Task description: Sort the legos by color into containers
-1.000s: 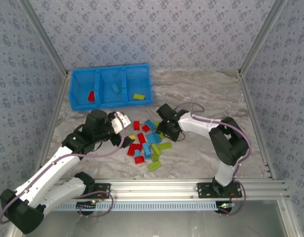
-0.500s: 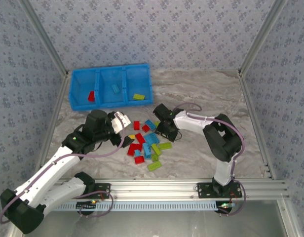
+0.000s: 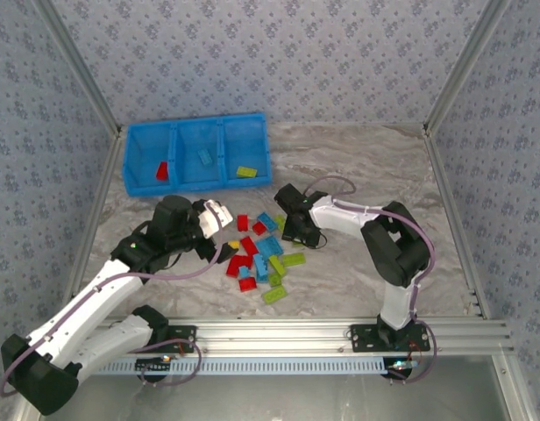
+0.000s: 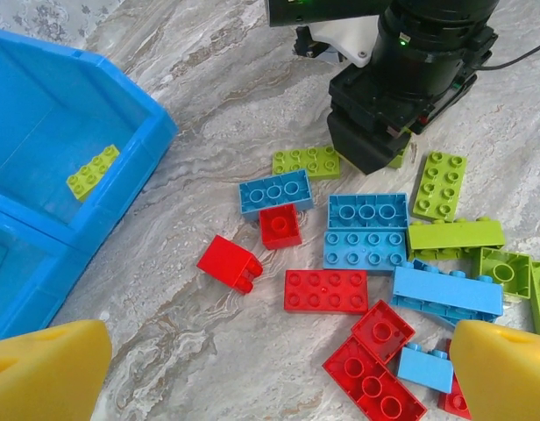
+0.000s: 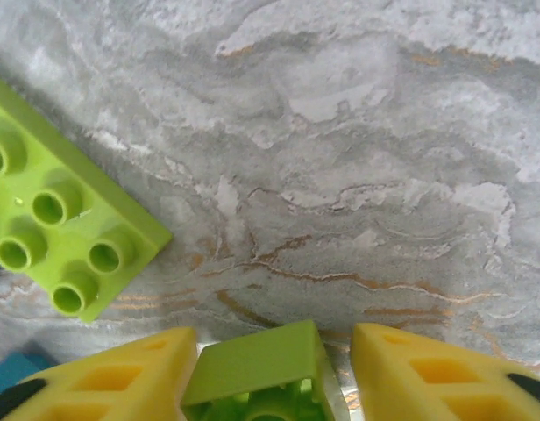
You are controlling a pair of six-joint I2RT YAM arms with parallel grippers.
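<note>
The legos [image 3: 259,253] are small studded bricks in red, light blue and lime green, lying loose in a scatter on the grey marbled desk [image 3: 366,158], between the two arms and near the front of the blue bin [image 3: 197,140]. Some are flat with their studs up, and one small red one [image 4: 228,262] lies tipped on its side. The bin stands at the far left of the desk, and its three containers each hold one brick: a red one [image 3: 163,170] in the left compartment, a light blue one [image 3: 204,157] in the middle and a lime green one [image 3: 246,172] in the right. The left hand [image 4: 274,377] hangs over the left edge of the scatter with its yellow fingers [image 4: 44,373] wide apart and nothing between them. The right hand [image 5: 272,338] is low at the far right edge of the scatter, and a lime green brick [image 5: 252,364] sits between its fingers, against the left one with a thin gap at the right one. I cannot tell whether it is gripped. Just beside it, another lime brick [image 5: 60,228] lies flat on the desk.
</note>
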